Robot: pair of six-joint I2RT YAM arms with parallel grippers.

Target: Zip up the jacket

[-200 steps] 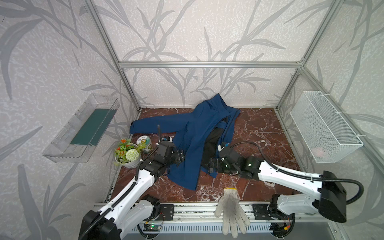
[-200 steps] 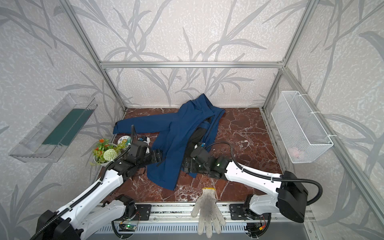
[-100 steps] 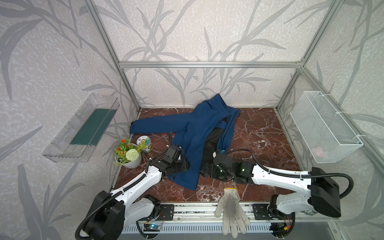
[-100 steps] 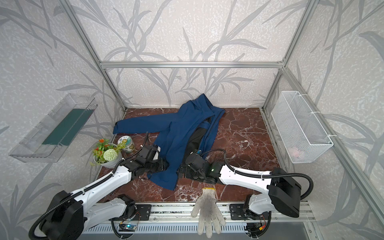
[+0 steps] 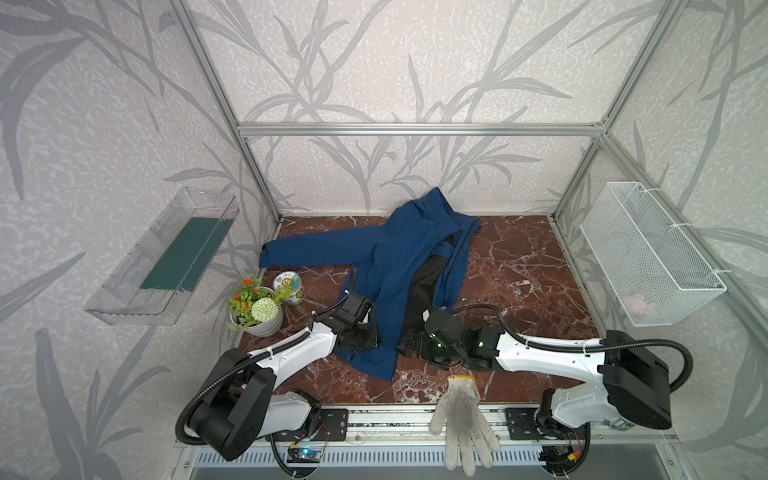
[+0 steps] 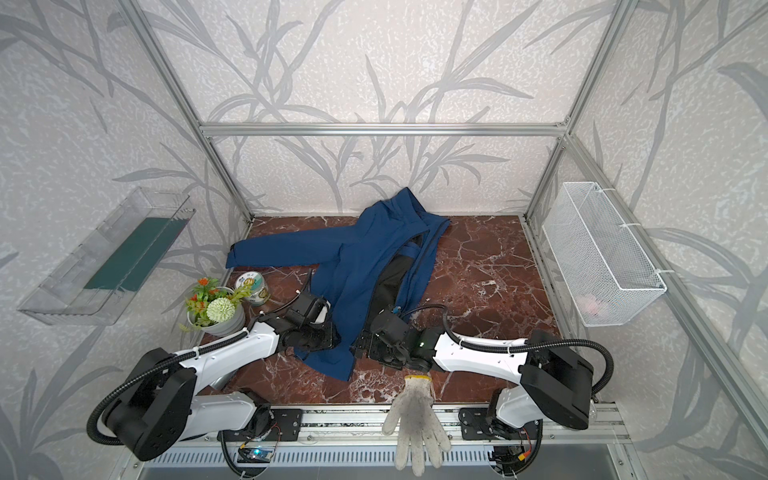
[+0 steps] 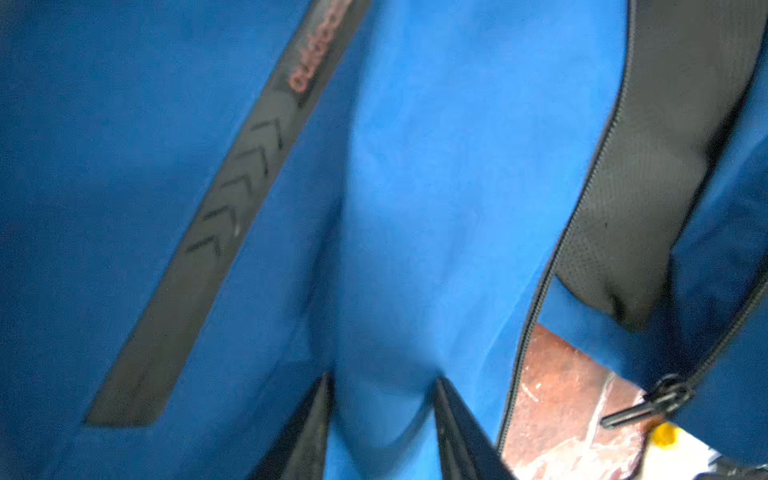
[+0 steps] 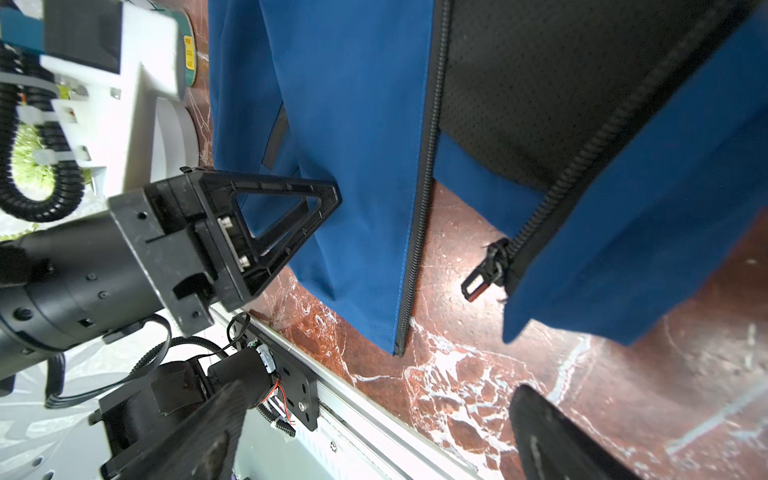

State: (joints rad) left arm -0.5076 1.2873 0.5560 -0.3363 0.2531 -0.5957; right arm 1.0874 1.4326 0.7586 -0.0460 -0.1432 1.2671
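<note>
The navy-blue jacket (image 5: 399,266) (image 6: 365,266) lies open on the marble table, with its black lining showing between the front panels. My left gripper (image 5: 368,332) (image 7: 382,386) is on the left panel near the hem, and its fingers (image 7: 316,415) pinch a raised fold of blue fabric beside the black pocket zipper (image 7: 216,232). My right gripper (image 5: 409,347) (image 8: 378,388) hovers open over bare marble just off the hem. The zipper slider (image 8: 490,266) (image 7: 660,399) hangs at the bottom of the right panel. It is apart from the left panel's teeth (image 8: 419,208).
A grey-white glove (image 5: 459,411) lies over the front rail. A flower pot (image 5: 257,311) and a small can (image 5: 289,286) stand at the table's left edge. A wire basket (image 5: 648,257) hangs on the right wall and a clear tray (image 5: 166,257) on the left wall.
My left gripper slid toward the jacket's near hem and closed its jaws onto the fabric. My right gripper shifted slightly nearer the front and stayed open.
</note>
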